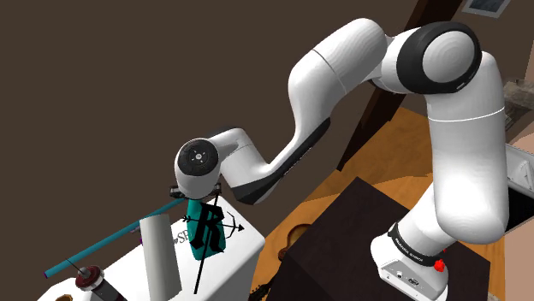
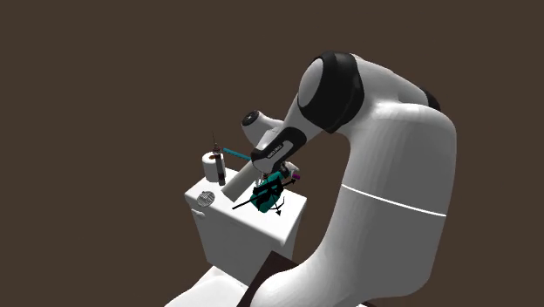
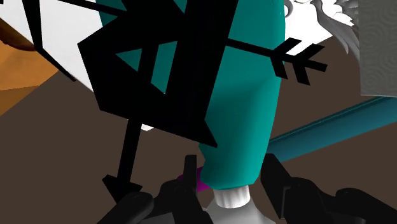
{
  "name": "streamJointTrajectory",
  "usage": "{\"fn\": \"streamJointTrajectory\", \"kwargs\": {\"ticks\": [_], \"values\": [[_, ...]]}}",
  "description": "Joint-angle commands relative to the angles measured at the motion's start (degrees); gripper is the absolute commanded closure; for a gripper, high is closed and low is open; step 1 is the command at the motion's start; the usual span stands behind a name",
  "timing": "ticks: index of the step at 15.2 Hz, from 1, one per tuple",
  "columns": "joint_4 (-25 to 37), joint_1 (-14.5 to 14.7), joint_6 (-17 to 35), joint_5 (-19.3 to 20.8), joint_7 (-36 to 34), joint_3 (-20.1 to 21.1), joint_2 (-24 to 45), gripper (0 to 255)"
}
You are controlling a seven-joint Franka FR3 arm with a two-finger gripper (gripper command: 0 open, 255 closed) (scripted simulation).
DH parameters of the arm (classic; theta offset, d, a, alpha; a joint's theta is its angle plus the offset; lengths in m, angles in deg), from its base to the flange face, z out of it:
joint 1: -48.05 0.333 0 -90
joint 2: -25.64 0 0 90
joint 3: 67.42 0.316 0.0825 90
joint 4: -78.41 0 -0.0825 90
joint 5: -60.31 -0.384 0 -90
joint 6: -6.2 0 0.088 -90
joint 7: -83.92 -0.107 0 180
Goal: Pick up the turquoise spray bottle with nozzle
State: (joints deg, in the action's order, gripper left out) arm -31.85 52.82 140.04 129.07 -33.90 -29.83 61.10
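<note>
Turquoise spray bottle [image 3: 248,95] sits between the gripper's [image 3: 230,170] black fingers, which seem clamped on its narrow end. A black arrow ornament [image 3: 159,70] stands just beside it.

**Arrow ornament crowding the bottle, with free air lying overhead**

A black arrow ornament [image 3: 159,70] is standing right against the turquoise spray bottle [image 3: 248,108], its shafts and barbs spreading across one side and barring any pass there. The gripper [image 3: 230,173] is pressing the bottle's narrow end from both sides, leaving no spare gap between its fingers. A grey cylinder [image 1: 159,252] is standing just beside them on the white worktop [image 1: 241,253], and a long teal rod [image 1: 98,250] is running behind it, fencing in the shoulder view's left. The worktop's bare corner toward that view's right is lying free, as is the air above.
</note>
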Motion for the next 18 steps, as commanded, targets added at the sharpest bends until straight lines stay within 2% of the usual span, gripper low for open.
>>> {"fn": "streamJointTrajectory", "kwargs": {"ticks": [1,7,18], "values": [[0.03,0.03,0.03,0.03,-0.02,0.00,0.03,255],[0.02,0.01,0.03,0.01,0.00,0.01,0.01,255],[-0.87,-3.09,-2.38,-6.89,5.81,4.07,-6.12,255]]}}
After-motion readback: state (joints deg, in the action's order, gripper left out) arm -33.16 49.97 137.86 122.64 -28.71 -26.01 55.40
